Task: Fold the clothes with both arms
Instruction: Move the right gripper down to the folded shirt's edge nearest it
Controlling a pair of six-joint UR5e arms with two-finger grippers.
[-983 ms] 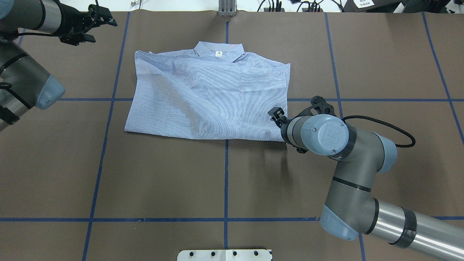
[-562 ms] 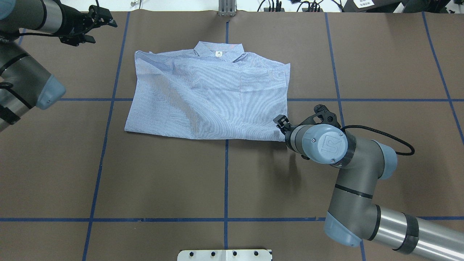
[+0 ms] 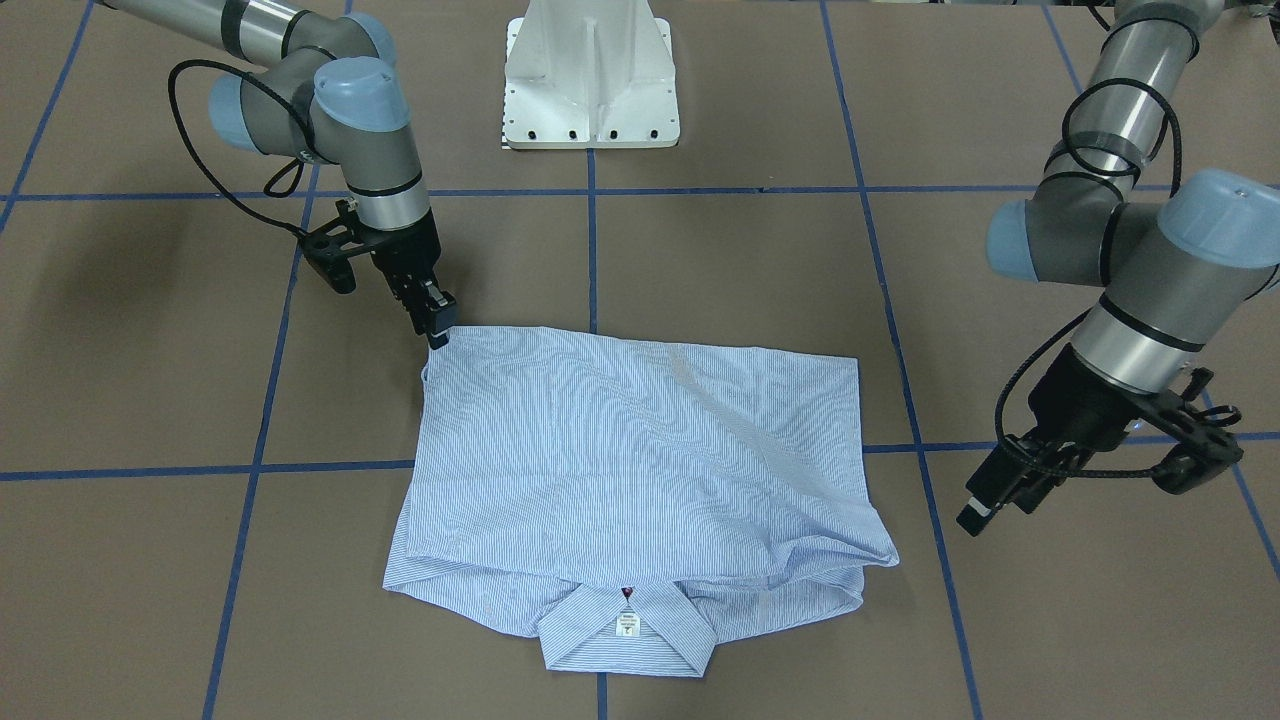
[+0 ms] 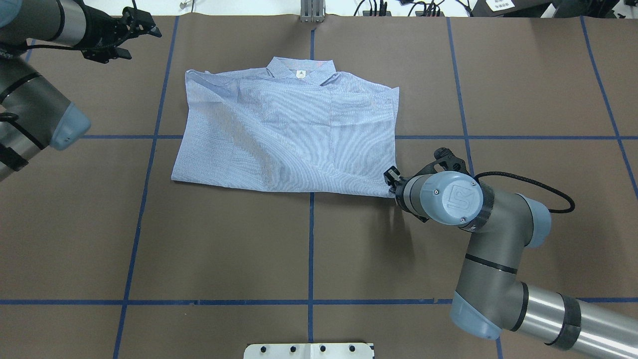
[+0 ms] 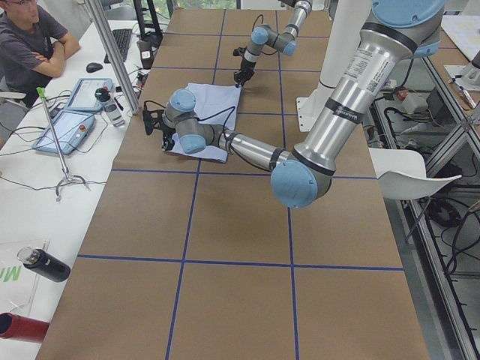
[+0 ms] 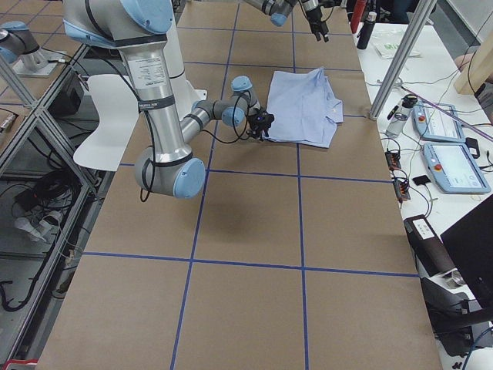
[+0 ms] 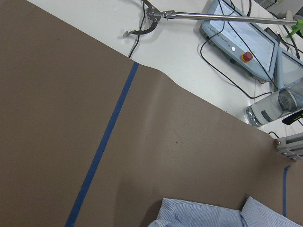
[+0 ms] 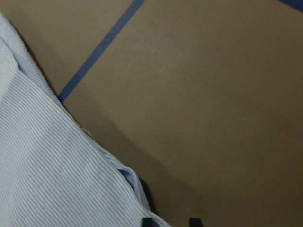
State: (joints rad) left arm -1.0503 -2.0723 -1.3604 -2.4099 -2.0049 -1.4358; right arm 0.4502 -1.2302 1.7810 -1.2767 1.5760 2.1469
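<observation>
Blue tape lines (image 4: 311, 249) cross the brown paper-covered bench (image 4: 224, 239). At the near right hem corner of the shirt (image 4: 284, 134) the right gripper (image 3: 437, 322) sits low, fingertips (image 8: 147, 221) narrowly parted, one touching the cloth. Folded flat, the shirt points its collar (image 4: 300, 70) away. Beyond its far left corner hangs the left gripper (image 3: 978, 512), wide open

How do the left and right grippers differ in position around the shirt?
The right gripper is down at the hem corner of the shirt nearest the robot, tips against the cloth; the left gripper hangs off to the side over bare table, clear of the shirt. The right wrist view is partly filled with striped fabric; the left wrist view catches only the collar end at its edge. The left jaws are wide open, the right ones only partly.
</observation>
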